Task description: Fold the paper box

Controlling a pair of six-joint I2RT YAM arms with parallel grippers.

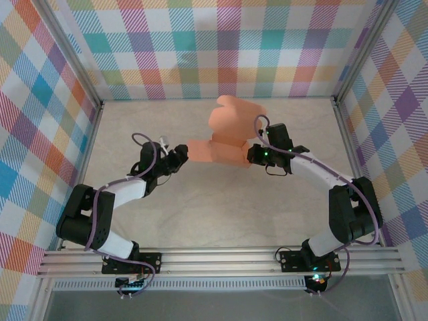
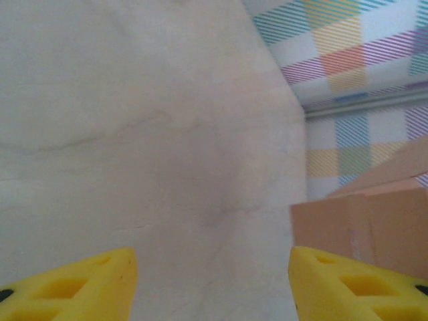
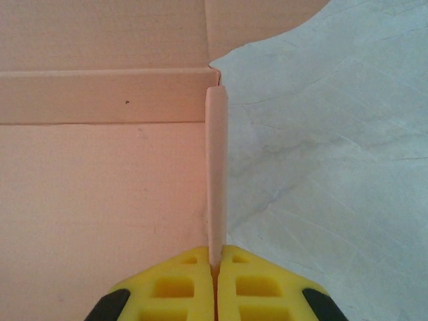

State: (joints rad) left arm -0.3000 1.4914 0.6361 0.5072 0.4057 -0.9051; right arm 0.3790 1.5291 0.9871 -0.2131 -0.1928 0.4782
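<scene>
Top view: paper box (image 1: 224, 137) lies mid-surface (image 1: 200, 221), towards the back wall.

Left wrist view: left hand (image 2: 210, 262) released, fingers apart, nothing between them. A box panel sits just behind one finger.

Right wrist view: right hand (image 3: 215, 267) clenched on a thin upright flap of the box.

Bright, even light, faint shadows on the tabletop (image 1: 221, 207), and the left wrist view is soft and blurred.

Matt card paper box (image 1: 231, 124), smooth table (image 1: 200, 214)
</scene>
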